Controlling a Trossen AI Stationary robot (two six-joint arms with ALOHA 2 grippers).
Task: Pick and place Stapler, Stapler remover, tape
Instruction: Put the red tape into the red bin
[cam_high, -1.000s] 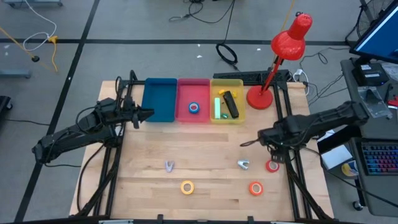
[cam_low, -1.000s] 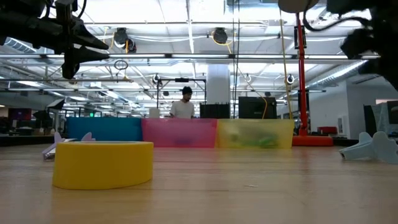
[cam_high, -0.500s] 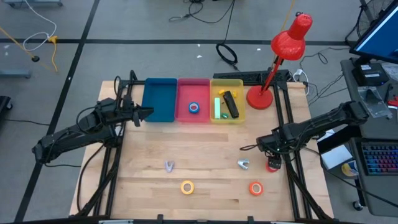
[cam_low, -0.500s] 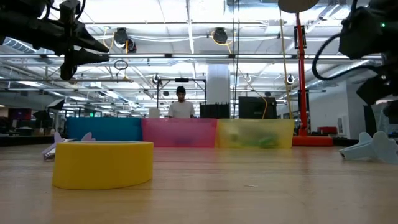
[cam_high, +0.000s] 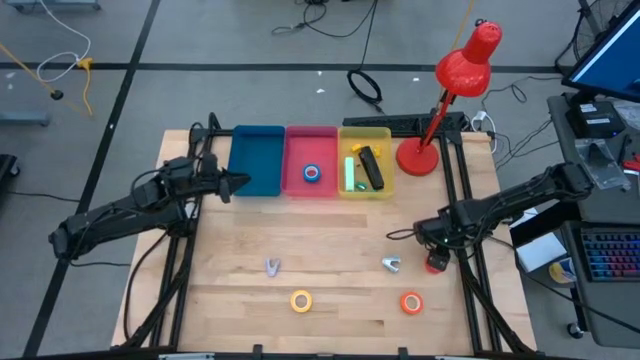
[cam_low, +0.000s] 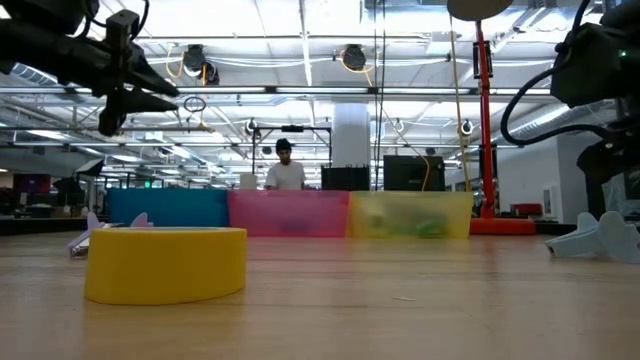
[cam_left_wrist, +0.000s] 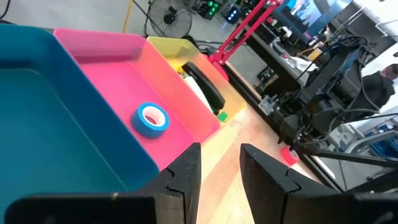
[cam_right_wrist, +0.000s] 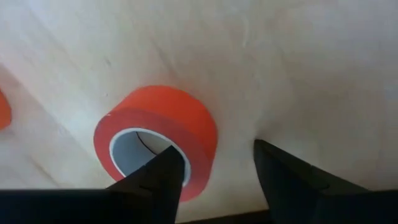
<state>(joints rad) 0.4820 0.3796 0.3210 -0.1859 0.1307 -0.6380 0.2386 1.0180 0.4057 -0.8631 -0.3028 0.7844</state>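
Lowering since a second ago, the right end effector (cam_right_wrist: 214, 171) now straddles the red tape (cam_right_wrist: 158, 134), fingers apart, gripping nothing.

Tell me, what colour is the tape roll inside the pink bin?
Blue, with a pale core. The tape roll shows best in the left wrist view.

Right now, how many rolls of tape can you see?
4. A blue roll lies in the pink bin. A yellow roll and an orange roll lie on the table's near side. A red roll sits under the right gripper.
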